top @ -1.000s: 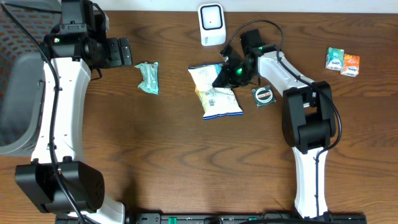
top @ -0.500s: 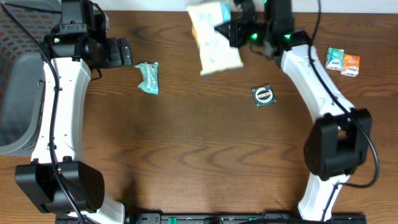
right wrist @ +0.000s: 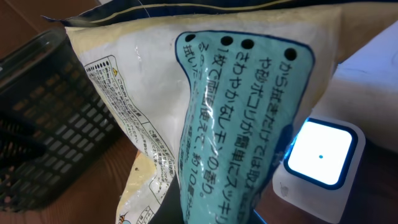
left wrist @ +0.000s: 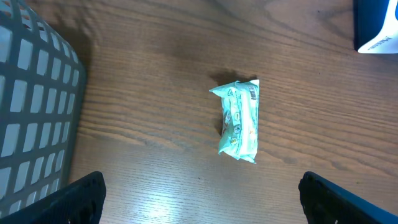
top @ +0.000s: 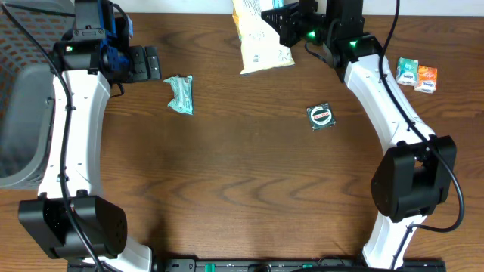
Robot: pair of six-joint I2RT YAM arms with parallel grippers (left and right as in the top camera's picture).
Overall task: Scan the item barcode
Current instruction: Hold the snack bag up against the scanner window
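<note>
At the far edge of the desk [top: 227, 189] the right fingers [top: 281, 29] pinched the pack of cleaning wipes; the right wrist view showed the lit scanner [right wrist: 320, 155] behind it, while the left fingers [left wrist: 81, 202] stood spread.

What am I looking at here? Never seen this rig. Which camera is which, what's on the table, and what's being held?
Two robot arms sit at a wooden table, and each ends in a two-finger gripper. The wide picture comes from a fixed camera overhead. The other two come from a camera on each wrist.

The right gripper is shut on a pack of cleaning wipes, held up near the table's far edge. Its wrist camera shows the pack's printed back, with a lit scanner just behind it.

The left gripper is open and empty. Its wrist camera looks down on a small green packet lying on the table.

Also there: a square dark packet with a round white logo, two small packs on the right, and a mesh basket on the left.
</note>
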